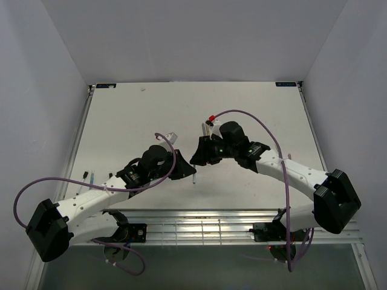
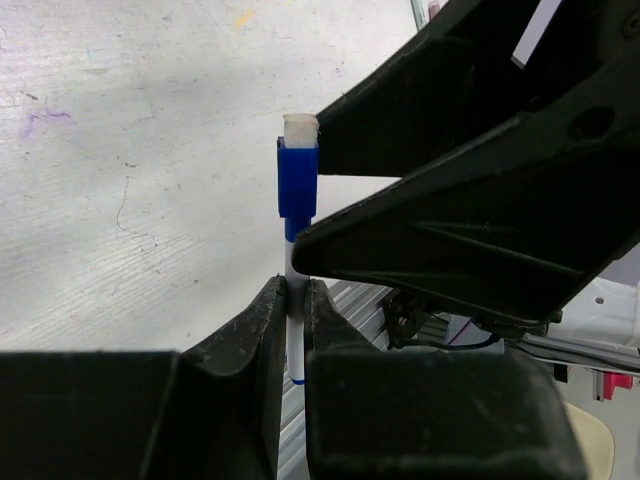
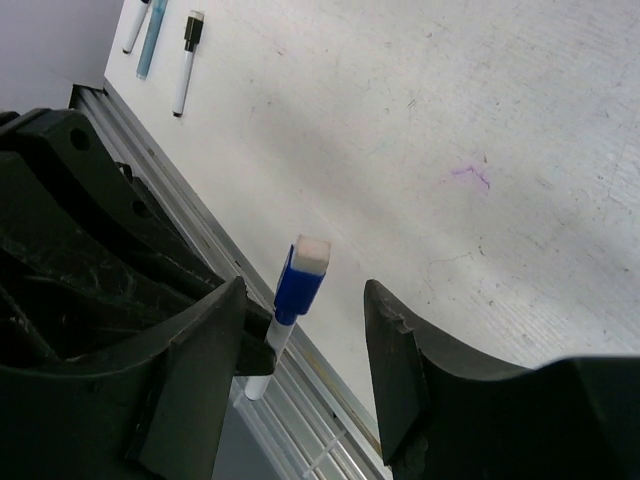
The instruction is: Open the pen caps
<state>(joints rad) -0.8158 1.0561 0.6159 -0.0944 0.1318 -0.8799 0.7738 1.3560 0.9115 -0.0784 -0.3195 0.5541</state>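
Mid-table, toward the near edge: a white pen (image 2: 294, 335) held upright, pinched on its barrel between the pressed-together fingers of the left gripper (image 2: 295, 300). On its upper end, a blue cap (image 2: 298, 180), topped by a white tip (image 2: 300, 127).

Around the cap, jaws spread wide: the right gripper (image 3: 310, 310). One finger (image 3: 200, 350) just beside the cap's lower end, contact impossible to judge; the other finger (image 3: 395, 340) apart from it, with a clear gap of white table showing between.

From above, both arms angled inward from the near corners, with the two grippers meeting at the pen.

In the right wrist view, a metal rail (image 3: 160, 165) along the table's near edge, running diagonally behind the barrel's lower end. Beyond the grippers, open white tabletop (image 1: 139, 115) stretching to the far edge and out to both sides.

Flat on the table near the left edge, close to the rail: three more pens (image 3: 150, 40), one with a dark cap (image 3: 194, 18), all well apart from the grippers. Beside the right arm's wrist, the small red connector of its purple cable. Purple cables (image 1: 254, 118) looping over both arms.
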